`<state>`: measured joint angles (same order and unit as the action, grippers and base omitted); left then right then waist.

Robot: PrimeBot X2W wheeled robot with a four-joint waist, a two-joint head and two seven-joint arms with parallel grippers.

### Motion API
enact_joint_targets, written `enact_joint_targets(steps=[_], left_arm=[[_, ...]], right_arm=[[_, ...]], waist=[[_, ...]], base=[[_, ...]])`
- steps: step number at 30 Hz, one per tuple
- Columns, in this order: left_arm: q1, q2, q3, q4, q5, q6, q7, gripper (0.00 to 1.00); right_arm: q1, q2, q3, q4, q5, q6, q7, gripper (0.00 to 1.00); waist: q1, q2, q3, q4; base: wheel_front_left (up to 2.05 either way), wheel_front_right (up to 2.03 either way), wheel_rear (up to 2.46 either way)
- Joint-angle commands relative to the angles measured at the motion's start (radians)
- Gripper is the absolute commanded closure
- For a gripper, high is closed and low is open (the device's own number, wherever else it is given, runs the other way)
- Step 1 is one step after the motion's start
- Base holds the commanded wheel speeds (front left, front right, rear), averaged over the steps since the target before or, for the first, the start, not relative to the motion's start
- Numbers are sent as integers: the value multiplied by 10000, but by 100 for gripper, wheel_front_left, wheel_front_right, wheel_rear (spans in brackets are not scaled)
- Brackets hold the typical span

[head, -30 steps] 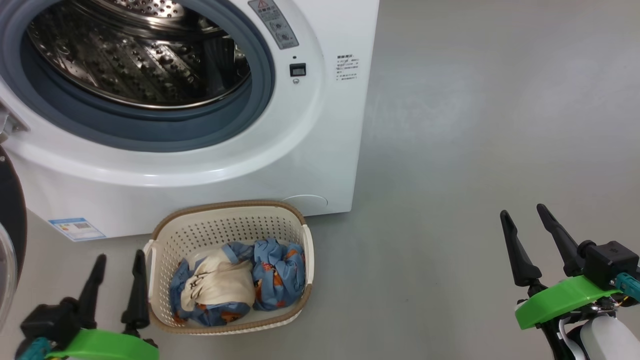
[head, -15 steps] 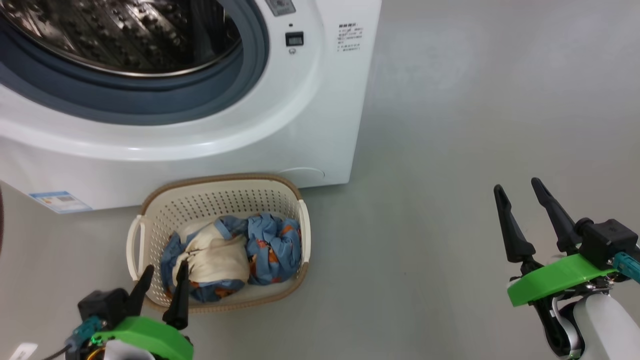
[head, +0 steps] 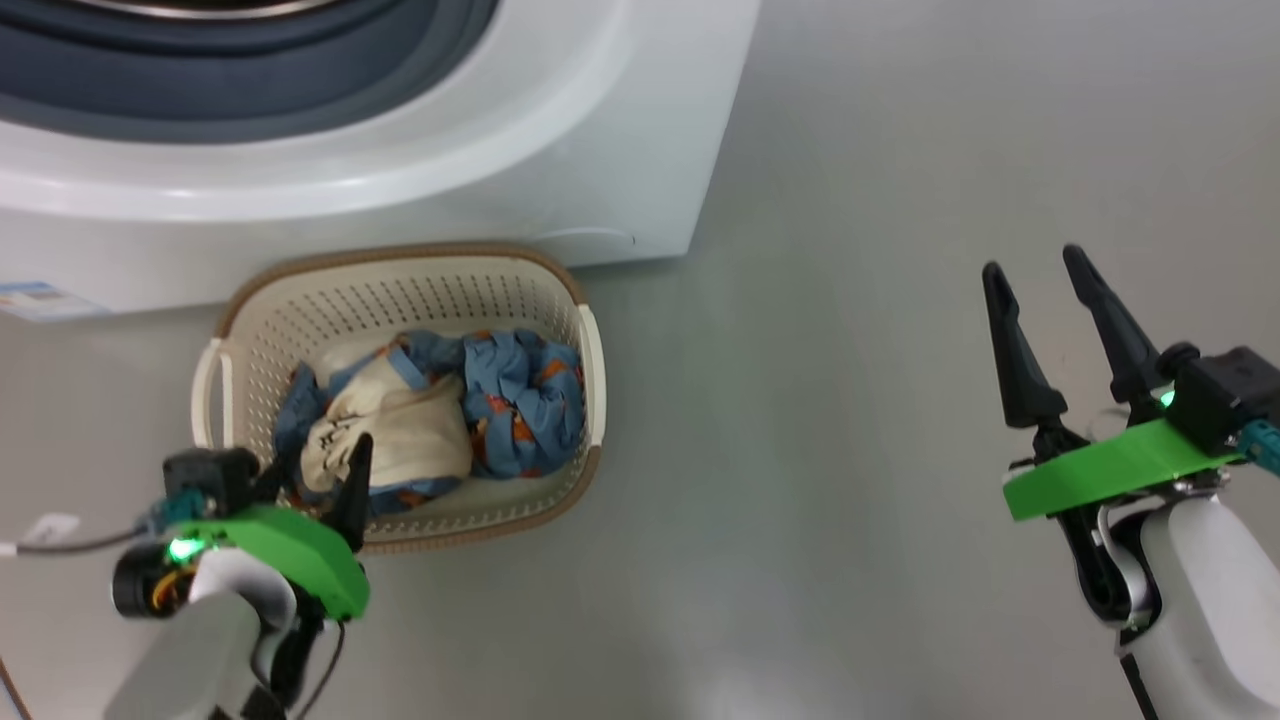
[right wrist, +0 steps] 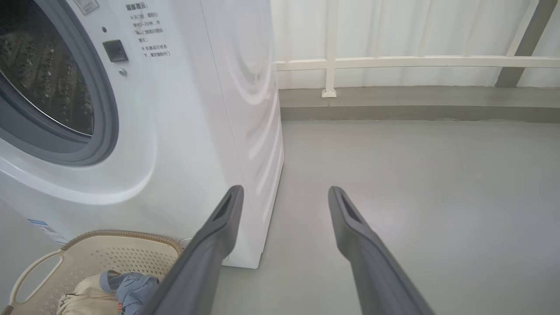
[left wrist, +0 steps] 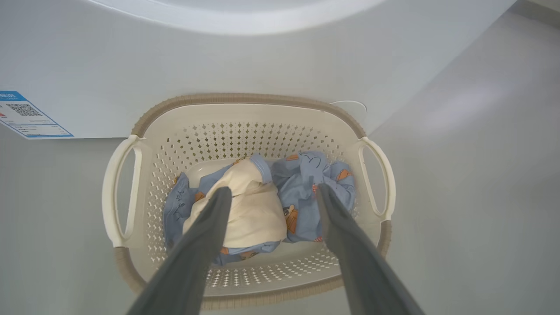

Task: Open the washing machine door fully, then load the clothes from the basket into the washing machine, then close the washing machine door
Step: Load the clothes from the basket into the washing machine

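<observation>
Head view, around the basket [head: 400, 255]: standing on the grey floor [head: 850, 400] just in front of the white washing machine [head: 400, 200], with the clothes [head: 520, 400] heaped inside, blue pieces with orange prints and one cream cloth [head: 400, 440] on top. Over the near rim of the basket, left pincer [head: 318, 458] with fingers spread apart and gripping nothing, cream cloth between the two tips in the left wrist view, contact not possible to tell. Well to the right of the basket, right pincer [head: 1032, 260] above the floor, fingers apart too and empty.
</observation>
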<state>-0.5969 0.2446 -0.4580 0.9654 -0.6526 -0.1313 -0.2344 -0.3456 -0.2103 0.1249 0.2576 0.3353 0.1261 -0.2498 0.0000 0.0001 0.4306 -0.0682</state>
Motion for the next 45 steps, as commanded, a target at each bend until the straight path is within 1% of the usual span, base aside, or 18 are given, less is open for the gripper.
enact_joint_targets(steps=[1, 10, 16, 24, 32, 45], left_arm=[[-554, 477, -2, 260, -171, 6, 126, 0], [-2295, 845, -1147, 1609, -437, 6, 1096, 0], [-3221, 1073, -1650, 2187, -585, 6, 1911, 0], [-4052, 1246, -2178, 2501, -660, 6, 2594, 0], [-4609, 1539, -2594, 2669, -875, 6, 3190, 0], [-5042, 1941, -3065, 2546, -1527, 6, 3634, 0]], right_arm=[[-249, 1, 189, -284, -131, 46, -120, 0], [-965, 101, 357, -478, -271, 46, -120, 0], [-1346, 134, 497, -554, -330, 46, -120, 0], [-1726, 191, 688, -632, -386, 46, -120, 0], [-2025, 253, 945, -799, -402, 46, -120, 0], [-2230, 395, 1211, -995, -438, 46, -120, 0]], waist=[[0, -1, 892, -40], [0, -1, 1958, -88], [0, -1, 2529, -130], [0, -1, 3044, -196], [0, -1, 3563, -425], [0, -1, 4152, -780]], base=[[0, 0, 0], [0, 0, 0], [0, 0, 0], [0, 0, 0], [0, 0, 0], [0, 0, 0]])
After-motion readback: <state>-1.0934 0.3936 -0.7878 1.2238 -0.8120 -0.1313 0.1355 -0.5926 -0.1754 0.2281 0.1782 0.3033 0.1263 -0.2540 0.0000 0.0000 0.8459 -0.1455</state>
